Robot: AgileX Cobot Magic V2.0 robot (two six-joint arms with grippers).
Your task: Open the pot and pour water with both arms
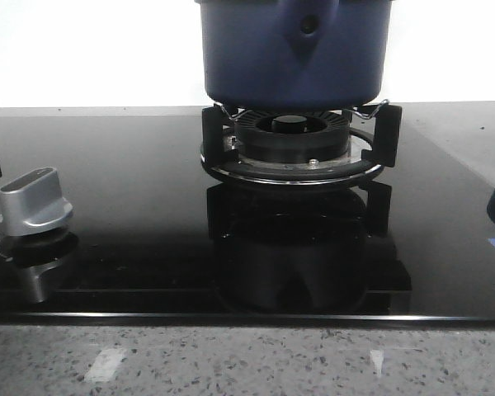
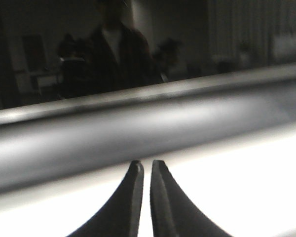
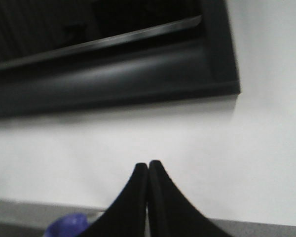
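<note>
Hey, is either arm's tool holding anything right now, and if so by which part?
Nothing is held. The left tool and right tool are both shut on nothing.

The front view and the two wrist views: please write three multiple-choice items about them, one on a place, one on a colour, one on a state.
1. Where does the pot stand?
A. on the burner ring's prongs
B. on the speckled counter
C. beside the knob

2. What colour is the knob at the left of the cooktop?
A. red
B. silver
C. green

3. How do the left end effector's fingers stand?
A. spread wide apart
B. clamped on the pot
C. nearly together, holding nothing

Answers:
1 A: the pot sits over the burner ring.
2 B: the knob is silver.
3 C: the left end effector shows only a thin gap, with nothing in it.
</note>
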